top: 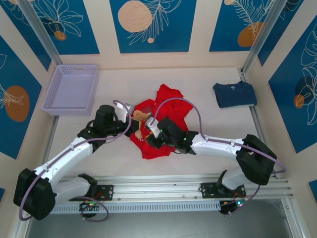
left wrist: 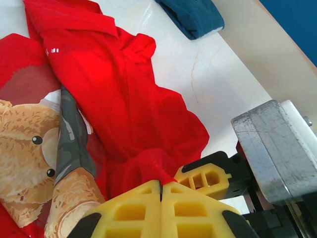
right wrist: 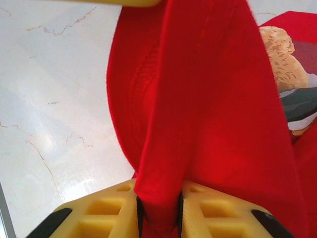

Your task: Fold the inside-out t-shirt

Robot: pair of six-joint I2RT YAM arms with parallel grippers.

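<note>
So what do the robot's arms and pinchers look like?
Both arms are white tubes with chunky black joints and looping pale purple cables. The left gripper and right gripper have blocky yellow fingers with cut-out holes.

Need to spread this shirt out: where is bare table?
Bare table lies between the lavender basket and the red t-shirt, and between it and the navy t-shirt. Crowded at centre, where the left gripper and right gripper pinch the red cloth.

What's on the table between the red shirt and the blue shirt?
Nothing: bare white table lies between the red shirt and the blue shirt, clearest in the left wrist view.
</note>
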